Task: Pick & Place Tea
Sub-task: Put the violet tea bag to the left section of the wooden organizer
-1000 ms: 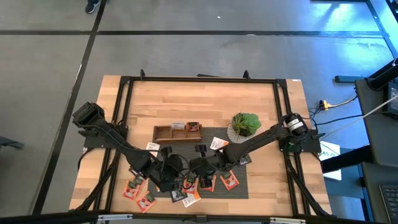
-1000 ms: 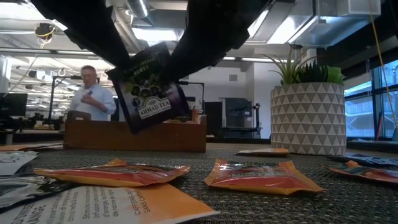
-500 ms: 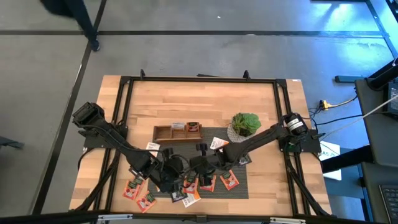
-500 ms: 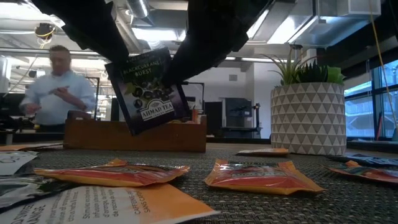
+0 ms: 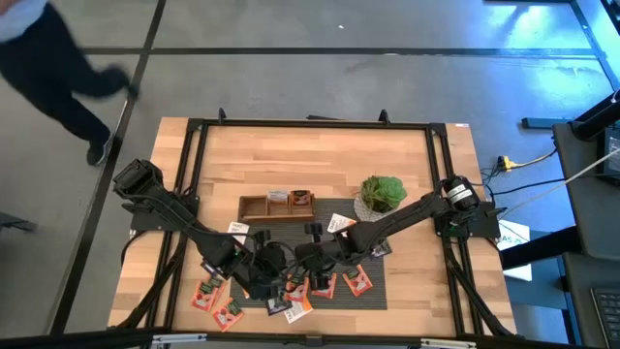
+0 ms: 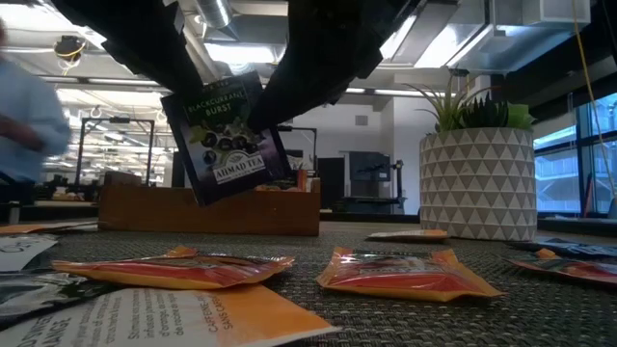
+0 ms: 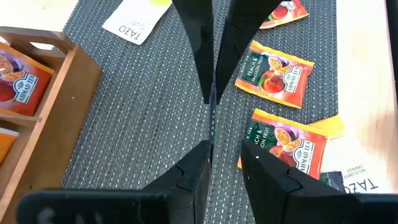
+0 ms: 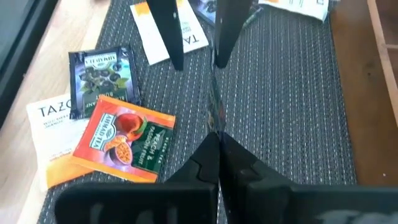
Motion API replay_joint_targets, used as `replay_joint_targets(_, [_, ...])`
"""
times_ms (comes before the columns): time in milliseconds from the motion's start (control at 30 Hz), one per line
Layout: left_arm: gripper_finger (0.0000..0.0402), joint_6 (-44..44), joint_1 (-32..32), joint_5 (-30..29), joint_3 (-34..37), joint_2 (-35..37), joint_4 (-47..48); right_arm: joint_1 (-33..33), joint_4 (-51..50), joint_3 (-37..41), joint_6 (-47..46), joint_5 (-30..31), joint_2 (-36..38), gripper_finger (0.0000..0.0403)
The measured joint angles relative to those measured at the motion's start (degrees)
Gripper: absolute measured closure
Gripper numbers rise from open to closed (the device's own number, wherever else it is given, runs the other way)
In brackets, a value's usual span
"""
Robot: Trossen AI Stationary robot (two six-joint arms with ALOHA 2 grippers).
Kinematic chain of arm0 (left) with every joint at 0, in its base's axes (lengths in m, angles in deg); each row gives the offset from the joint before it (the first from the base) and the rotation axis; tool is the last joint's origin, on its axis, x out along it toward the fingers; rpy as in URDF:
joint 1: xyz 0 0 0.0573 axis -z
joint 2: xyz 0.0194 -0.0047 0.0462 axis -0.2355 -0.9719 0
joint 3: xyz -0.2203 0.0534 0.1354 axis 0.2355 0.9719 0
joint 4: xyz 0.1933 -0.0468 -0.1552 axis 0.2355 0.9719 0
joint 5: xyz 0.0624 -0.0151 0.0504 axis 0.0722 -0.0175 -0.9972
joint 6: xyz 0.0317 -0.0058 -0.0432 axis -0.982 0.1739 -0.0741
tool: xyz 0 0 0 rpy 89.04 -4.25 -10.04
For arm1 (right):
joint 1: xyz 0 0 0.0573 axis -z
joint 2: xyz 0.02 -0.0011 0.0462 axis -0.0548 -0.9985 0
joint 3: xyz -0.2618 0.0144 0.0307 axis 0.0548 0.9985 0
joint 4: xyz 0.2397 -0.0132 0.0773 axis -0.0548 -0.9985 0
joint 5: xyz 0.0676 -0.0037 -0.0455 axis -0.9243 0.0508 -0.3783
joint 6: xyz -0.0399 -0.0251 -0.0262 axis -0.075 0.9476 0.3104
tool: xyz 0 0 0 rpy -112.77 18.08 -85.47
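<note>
Midair, the clenched right gripper (image 8: 214, 134) pinches the blackcurrant sachet (image 6: 227, 137) edge-on between the part-open left gripper (image 7: 211, 146)'s fingers; releasing early would likely drop it.

A wooden tray (image 5: 276, 206) sits mid-counter (image 5: 310, 155), a potted plant (image 5: 380, 194) just beside it, both at a dark mat's (image 5: 378, 281) far edge.

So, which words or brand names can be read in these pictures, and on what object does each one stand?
"BLACKCURRANT BURST", "AHMAD TEA": lifted dark sachet.
"TAZO": white sachet.
"PEACH & PASSION FRUIT": orange sachet.
"AHMAD TEA": red sachet in the wooden tray.
Small print on nearest sachet, low view: too blurred to read.
</note>
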Motion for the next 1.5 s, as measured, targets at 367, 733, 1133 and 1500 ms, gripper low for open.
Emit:
replay_joint_targets(367, [0.0351,-1.5,0.0,-0.8,0.0,0.0,1.3,0.0,1.9,0.0,1.2,-1.5,0.0,0.0392])
replay_joint_targets(733, [0.0398,-3.8,-1.7,1.3,0.0,0.0,1.2,0.0,1.9,0.0,4.7,-3.5,0.0,0.0375])
replay_joint_targets(1133, [0.0398,-4.3,-4.8,6.1,0.0,4.0,6.3,-1.9,-1.7,13.1,0.2,-3.7,13.1,0.0304])
replay_joint_targets(1500, [0.0398,-7.3,-13.7,8.5,-3.2,18.3,31.1,-3.0,7.5,24.6,-0.2,-2.3,25.4,0.0307])
